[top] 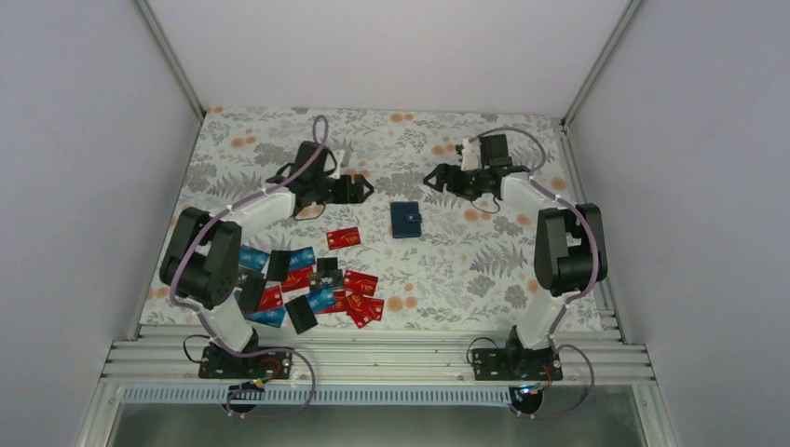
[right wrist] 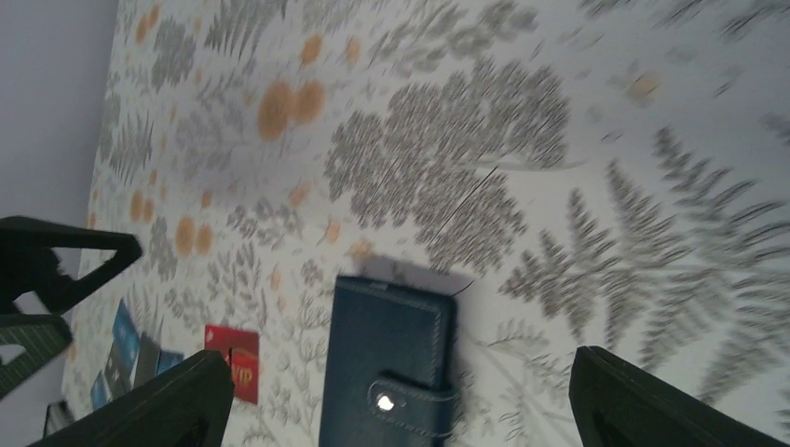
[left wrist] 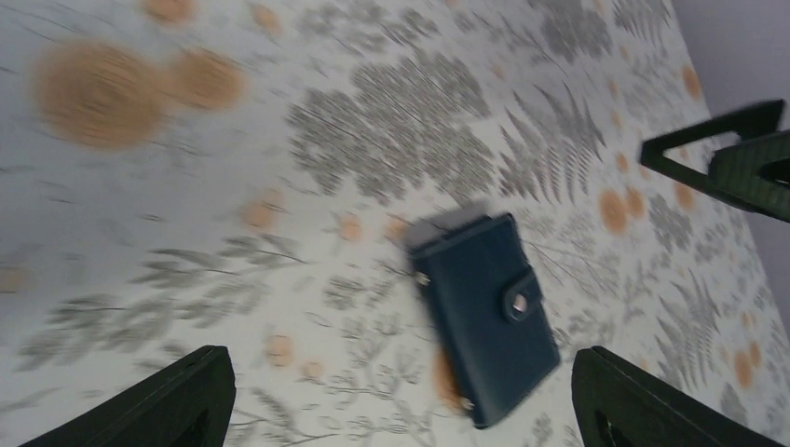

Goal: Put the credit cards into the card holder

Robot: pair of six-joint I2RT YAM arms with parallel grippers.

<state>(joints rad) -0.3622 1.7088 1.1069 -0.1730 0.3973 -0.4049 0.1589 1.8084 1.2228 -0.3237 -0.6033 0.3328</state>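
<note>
At mid-table, the holder (top: 405,219) lies closed, its tab apparently snapped, between the two grippers. The cards (top: 312,284) are heaped near-left, well apart from it. Risk: thin cards lying flat on the cloth (top: 447,270) may slide away or lift in pairs when pinched, and the holder may skid if pried open unbraced. Pose: left gripper (top: 359,187) and right gripper (top: 433,177) reach inward on the far side, jaws apart and empty.
</note>
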